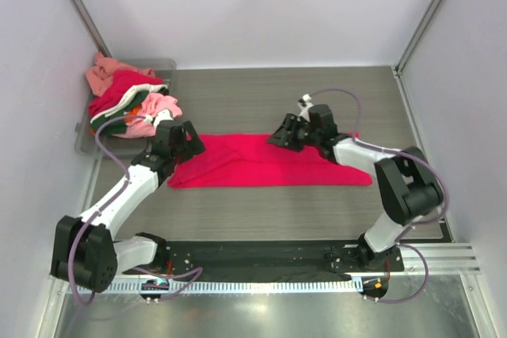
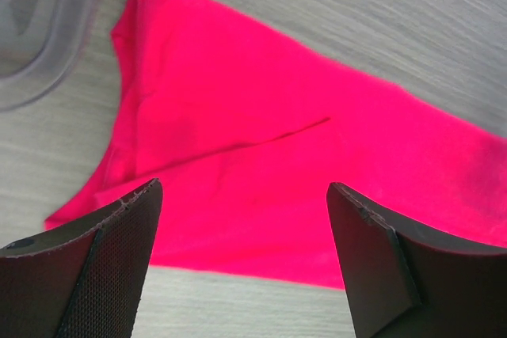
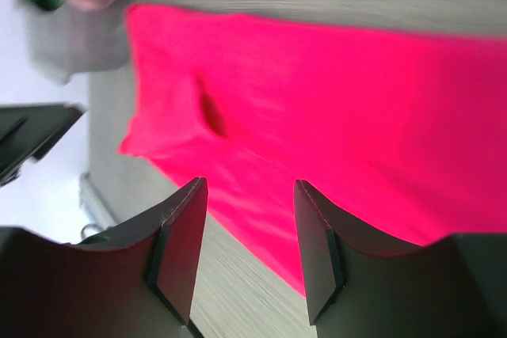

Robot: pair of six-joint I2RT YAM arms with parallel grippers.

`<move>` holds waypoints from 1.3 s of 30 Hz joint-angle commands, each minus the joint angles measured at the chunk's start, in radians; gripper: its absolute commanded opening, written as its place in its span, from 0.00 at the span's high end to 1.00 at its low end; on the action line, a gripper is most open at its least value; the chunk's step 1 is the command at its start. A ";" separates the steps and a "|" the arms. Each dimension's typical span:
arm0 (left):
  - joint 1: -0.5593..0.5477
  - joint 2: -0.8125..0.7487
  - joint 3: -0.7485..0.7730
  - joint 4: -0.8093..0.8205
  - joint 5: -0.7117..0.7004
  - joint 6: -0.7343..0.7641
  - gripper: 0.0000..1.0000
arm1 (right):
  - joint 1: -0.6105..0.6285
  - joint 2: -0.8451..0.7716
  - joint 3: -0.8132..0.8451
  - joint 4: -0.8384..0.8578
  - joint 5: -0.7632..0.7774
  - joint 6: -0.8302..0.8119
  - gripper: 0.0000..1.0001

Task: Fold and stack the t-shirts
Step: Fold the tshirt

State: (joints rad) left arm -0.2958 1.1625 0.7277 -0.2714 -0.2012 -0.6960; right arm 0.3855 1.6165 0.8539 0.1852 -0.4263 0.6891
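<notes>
Lying folded into a long strip on the bench (image 1: 261,93), the crimson t-shirt (image 1: 269,162) needs more folds. The left gripper (image 1: 190,142) has wide jaws and the right gripper (image 1: 283,137) part-open jaws, both empty. The other t-shirts (image 1: 131,104) sit heaped in the clear bin (image 1: 166,63), nothing stacked.

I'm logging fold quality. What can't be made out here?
Top view: crimson t-shirt far corners covered by the left arm and right arm.
Top view: pile overlaps itself, shirt count unclear.
Right wrist: pile blurred, cut by the corner.
Left wrist: bin cut by the edge.
</notes>
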 commanded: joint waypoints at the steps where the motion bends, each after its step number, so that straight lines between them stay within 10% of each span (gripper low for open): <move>1: 0.003 0.074 0.097 0.047 0.023 0.009 0.15 | 0.078 0.118 0.146 0.167 -0.144 0.020 0.47; 18: 0.059 0.549 0.369 -0.108 0.120 -0.105 0.10 | 0.205 0.592 0.501 0.279 -0.259 0.130 0.47; 39: 0.066 0.666 0.401 -0.187 0.016 -0.109 0.11 | 0.240 0.447 0.275 0.332 -0.478 0.003 0.49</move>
State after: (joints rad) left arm -0.2356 1.7981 1.1313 -0.4088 -0.1394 -0.8055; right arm 0.6144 2.1635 1.1687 0.4896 -0.7975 0.7696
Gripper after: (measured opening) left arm 0.893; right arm 0.514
